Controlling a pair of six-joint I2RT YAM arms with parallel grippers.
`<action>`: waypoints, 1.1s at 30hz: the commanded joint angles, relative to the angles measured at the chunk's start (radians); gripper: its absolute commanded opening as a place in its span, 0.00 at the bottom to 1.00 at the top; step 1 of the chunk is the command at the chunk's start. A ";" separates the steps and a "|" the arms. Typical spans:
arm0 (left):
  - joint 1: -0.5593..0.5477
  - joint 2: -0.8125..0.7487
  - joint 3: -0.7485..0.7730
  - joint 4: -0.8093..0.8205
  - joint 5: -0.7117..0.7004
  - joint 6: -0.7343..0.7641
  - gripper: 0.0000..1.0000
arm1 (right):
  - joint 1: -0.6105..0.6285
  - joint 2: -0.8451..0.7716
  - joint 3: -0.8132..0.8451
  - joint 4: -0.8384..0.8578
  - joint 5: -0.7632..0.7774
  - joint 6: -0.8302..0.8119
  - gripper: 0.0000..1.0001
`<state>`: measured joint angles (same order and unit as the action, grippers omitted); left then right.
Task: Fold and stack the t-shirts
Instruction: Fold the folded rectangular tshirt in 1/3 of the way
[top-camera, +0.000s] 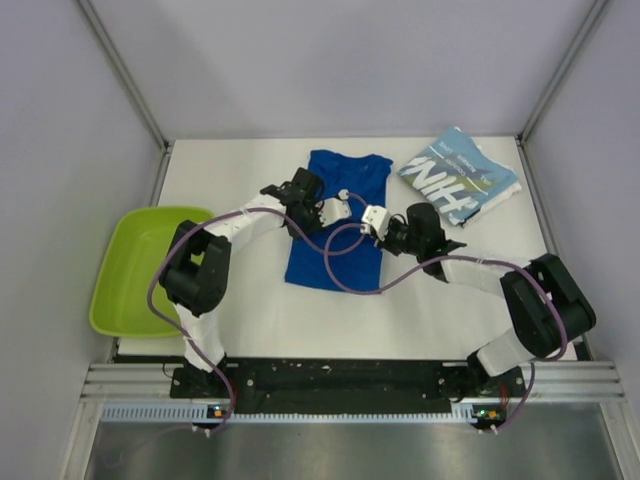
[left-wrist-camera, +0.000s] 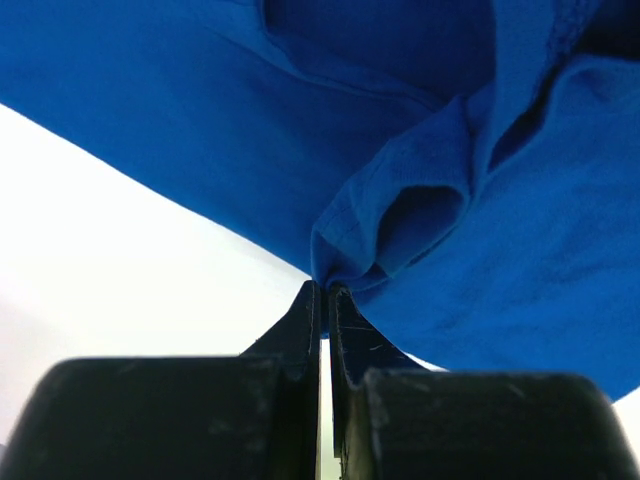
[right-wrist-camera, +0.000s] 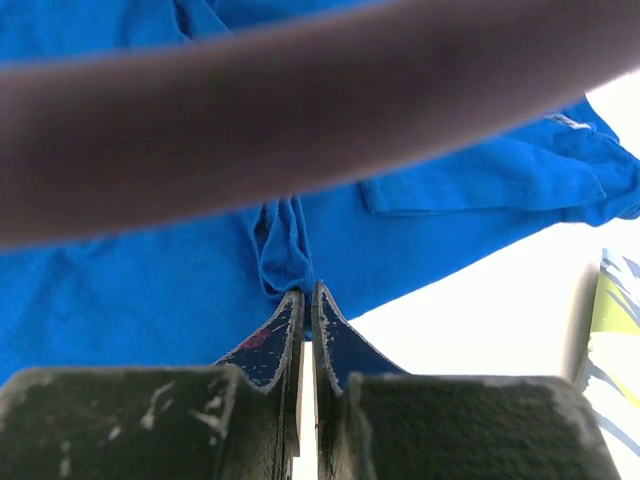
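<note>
A royal blue t-shirt (top-camera: 338, 225) lies lengthwise in the middle of the white table, folded into a narrow strip with its collar toward the back. My left gripper (top-camera: 338, 208) is at its left edge, shut on a pinched fold of the blue cloth (left-wrist-camera: 400, 230); in its wrist view the left gripper (left-wrist-camera: 326, 292) has its tips together on the fabric. My right gripper (top-camera: 374, 217) meets the shirt's right edge and is likewise shut on a bunched ridge of blue cloth (right-wrist-camera: 285, 245), as the right gripper (right-wrist-camera: 306, 292) shows. A teal-blue plastic bag (top-camera: 460, 178) with white lettering lies at the back right.
A lime-green tub (top-camera: 140, 265) sits at the table's left edge. Purple cables (top-camera: 345, 270) loop from both arms over the blue shirt, and one blurred cable (right-wrist-camera: 300, 110) crosses the right wrist view. Grey walls enclose the table on three sides.
</note>
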<state>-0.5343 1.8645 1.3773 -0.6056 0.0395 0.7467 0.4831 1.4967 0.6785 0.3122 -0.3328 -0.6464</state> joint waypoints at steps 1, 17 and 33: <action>0.017 0.047 0.077 -0.005 -0.015 -0.035 0.00 | -0.032 0.049 0.064 0.061 0.002 -0.010 0.00; 0.066 0.143 0.207 0.032 -0.029 -0.171 0.36 | -0.101 0.214 0.147 0.114 0.162 0.082 0.16; 0.186 -0.236 -0.027 -0.051 0.439 0.061 0.49 | 0.041 -0.352 -0.006 -0.360 -0.212 -0.287 0.55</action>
<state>-0.3168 1.8317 1.5726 -0.6071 0.1802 0.5838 0.3744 1.2736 0.7700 0.2050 -0.3748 -0.5957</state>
